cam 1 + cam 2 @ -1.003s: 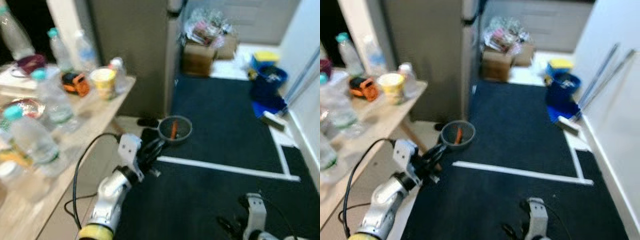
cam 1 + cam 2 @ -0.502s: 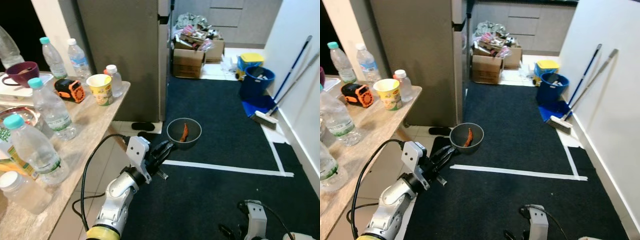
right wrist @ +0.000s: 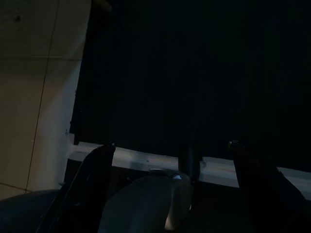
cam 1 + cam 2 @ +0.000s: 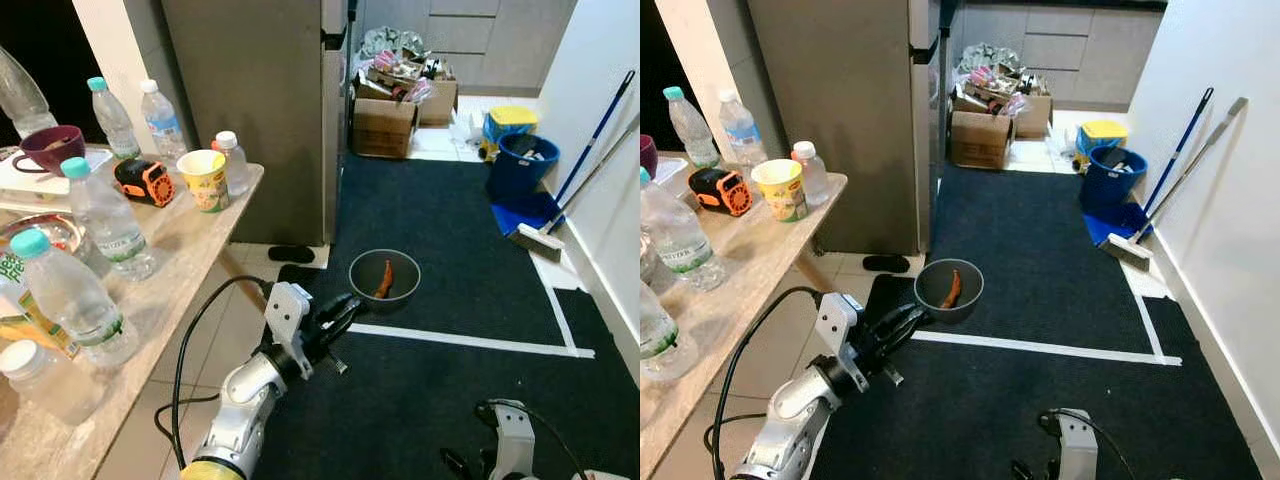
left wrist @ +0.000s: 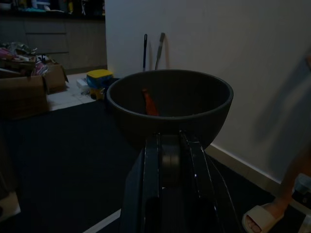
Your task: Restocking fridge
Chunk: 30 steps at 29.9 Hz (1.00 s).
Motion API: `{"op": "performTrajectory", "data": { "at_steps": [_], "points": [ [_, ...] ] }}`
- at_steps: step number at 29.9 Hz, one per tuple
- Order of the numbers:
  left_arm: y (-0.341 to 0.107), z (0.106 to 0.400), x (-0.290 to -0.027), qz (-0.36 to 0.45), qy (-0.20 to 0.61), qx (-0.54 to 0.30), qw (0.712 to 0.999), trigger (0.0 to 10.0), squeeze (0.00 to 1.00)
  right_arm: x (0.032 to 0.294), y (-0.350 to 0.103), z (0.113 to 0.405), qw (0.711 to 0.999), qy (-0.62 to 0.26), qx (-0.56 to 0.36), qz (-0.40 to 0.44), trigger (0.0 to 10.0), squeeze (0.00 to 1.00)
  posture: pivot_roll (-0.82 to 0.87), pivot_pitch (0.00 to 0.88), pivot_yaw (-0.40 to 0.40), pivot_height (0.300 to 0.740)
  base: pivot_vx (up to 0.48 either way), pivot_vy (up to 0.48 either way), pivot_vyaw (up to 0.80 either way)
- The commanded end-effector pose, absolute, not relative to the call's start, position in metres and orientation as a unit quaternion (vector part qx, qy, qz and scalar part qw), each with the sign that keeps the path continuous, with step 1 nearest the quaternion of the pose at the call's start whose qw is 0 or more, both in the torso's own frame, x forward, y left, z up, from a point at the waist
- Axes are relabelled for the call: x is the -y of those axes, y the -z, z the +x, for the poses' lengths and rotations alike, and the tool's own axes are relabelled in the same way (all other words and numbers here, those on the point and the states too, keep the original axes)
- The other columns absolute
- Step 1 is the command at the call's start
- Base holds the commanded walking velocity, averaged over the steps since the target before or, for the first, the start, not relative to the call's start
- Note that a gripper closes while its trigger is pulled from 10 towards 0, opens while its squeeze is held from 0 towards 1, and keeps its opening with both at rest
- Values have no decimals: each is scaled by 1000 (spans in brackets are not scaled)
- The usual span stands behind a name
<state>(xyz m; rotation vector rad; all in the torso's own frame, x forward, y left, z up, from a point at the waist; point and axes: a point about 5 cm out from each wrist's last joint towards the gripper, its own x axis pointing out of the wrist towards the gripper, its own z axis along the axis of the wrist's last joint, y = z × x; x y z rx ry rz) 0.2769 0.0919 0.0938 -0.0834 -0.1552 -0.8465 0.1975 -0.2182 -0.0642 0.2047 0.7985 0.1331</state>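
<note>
The left gripper (image 4: 345, 308) held the rim of a grey bowl (image 4: 385, 278) with its fingers closed, as half a second before; the bowl carried one orange carrot (image 4: 384, 279); the camera had shifted slightly; seven water bottles stood on the worktop (image 4: 190, 235) at left; labels were unreadable; the right gripper's fingers (image 3: 95, 167) stood spread, holding nothing.

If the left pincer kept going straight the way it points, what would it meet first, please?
Probably the bowl: the left pincer aims at its side wall in the wrist view, though depth between them is unclear.
</note>
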Motion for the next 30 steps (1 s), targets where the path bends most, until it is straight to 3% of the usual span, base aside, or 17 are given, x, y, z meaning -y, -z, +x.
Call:
{"op": "performTrajectory", "data": {
  "at_steps": [1,5,30],
  "points": [
    [-94,277,-87,-43,417,77,905,10000,0,218,64,198,915,-60,-388,98,10000,0,-24,29,-2,740,262,0,0],
    [-94,277,-87,-43,417,78,905,10000,0,217,64,199,915,-60,-388,97,10000,0,-24,29,-2,740,255,0,0],
    [-92,278,-88,-42,411,73,908,10000,0,212,64,202,915,-67,-386,98,10000,0,-21,26,1,740,10,0,-753]
  ]
}}
